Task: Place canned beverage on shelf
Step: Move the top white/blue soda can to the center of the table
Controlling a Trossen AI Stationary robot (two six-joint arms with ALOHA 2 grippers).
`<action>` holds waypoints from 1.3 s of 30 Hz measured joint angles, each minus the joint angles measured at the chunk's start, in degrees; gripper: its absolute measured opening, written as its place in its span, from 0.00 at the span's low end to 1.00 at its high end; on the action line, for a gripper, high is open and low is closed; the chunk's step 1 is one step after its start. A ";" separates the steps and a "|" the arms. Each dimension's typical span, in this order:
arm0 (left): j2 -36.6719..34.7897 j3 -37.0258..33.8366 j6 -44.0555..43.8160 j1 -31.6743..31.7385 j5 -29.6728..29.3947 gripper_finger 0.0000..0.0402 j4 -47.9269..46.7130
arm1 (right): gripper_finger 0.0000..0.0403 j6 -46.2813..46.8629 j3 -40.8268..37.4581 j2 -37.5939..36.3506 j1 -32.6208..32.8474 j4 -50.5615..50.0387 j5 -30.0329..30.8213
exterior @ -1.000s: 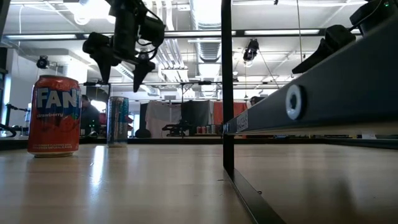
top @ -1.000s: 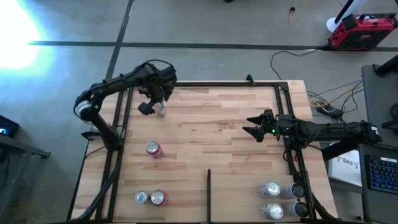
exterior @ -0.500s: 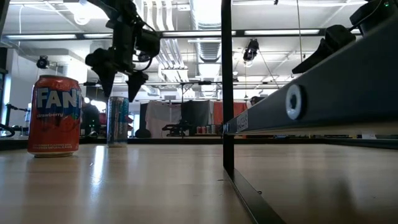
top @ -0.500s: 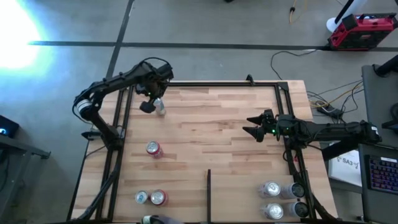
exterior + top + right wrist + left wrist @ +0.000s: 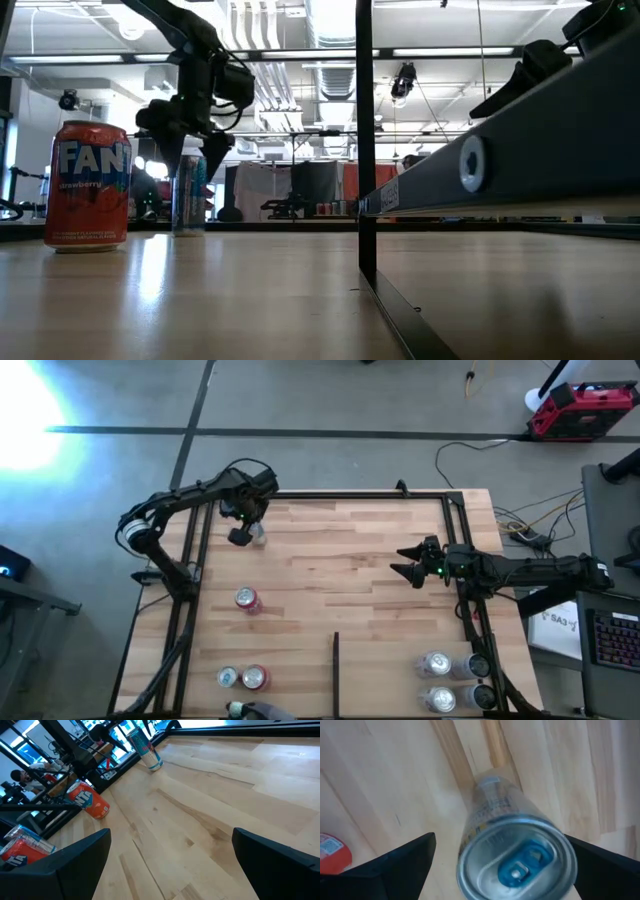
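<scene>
A slim silver can (image 5: 259, 533) with a blue tab stands upright on its base at the far left of the shelf, the light wooden board (image 5: 350, 570). It also shows in the low view (image 5: 189, 195) and the left wrist view (image 5: 517, 860). My left gripper (image 5: 241, 530) is open above it, pointing down. Its fingers (image 5: 400, 862) stand on either side of the can's top (image 5: 188, 158). My right gripper (image 5: 403, 567) is open and empty over the board's right half, pointing left (image 5: 171, 832).
A red Fanta can (image 5: 247, 600) stands left of centre (image 5: 88, 186). Two cans (image 5: 242, 677) stand at the near left and several cans (image 5: 450, 680) at the near right. A thin dark divider strip (image 5: 336, 670) runs to the near edge. The black tube frame (image 5: 365, 140) rims the board.
My left gripper has gone down onto the slim silver can, staying open, so its fingers now stand around the can's top. The can has kept its place. My right arm has kept still.
</scene>
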 joint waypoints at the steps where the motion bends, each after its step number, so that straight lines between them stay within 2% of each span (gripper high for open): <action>1: 0.00 -0.10 0.10 0.00 -0.49 0.98 -0.12 | 0.99 0.00 0.00 -0.02 0.00 0.00 0.00; 6: -0.16 -0.22 2.06 0.00 -1.40 0.89 -0.22 | 0.99 0.00 0.00 0.00 0.00 0.00 0.00; 11: -0.17 0.00 3.56 -0.24 -1.48 0.69 -0.32 | 0.99 0.00 0.00 0.00 0.00 0.00 0.00; 15: -0.17 0.00 9.91 -0.26 -1.42 0.55 -0.61 | 0.99 0.00 0.00 0.00 -0.02 0.00 0.00; 21: -0.17 0.06 26.79 -0.26 -0.83 0.55 0.46 | 0.99 0.00 0.00 0.00 -0.01 0.00 0.00; 25: -0.17 0.94 40.78 -0.45 2.89 0.63 3.27 | 0.99 0.00 0.00 0.00 0.00 0.00 0.00; 28: -0.15 2.00 48.06 -1.24 4.61 0.62 4.38 | 0.99 0.00 0.00 0.00 -0.02 0.00 0.00; 32: 0.11 4.37 51.93 -3.46 4.65 0.55 5.05 | 0.99 0.00 0.00 0.00 -0.01 0.00 0.00; 39: 0.13 7.27 53.76 -7.09 3.47 0.54 5.99 | 0.99 0.00 0.00 0.00 0.00 0.00 0.00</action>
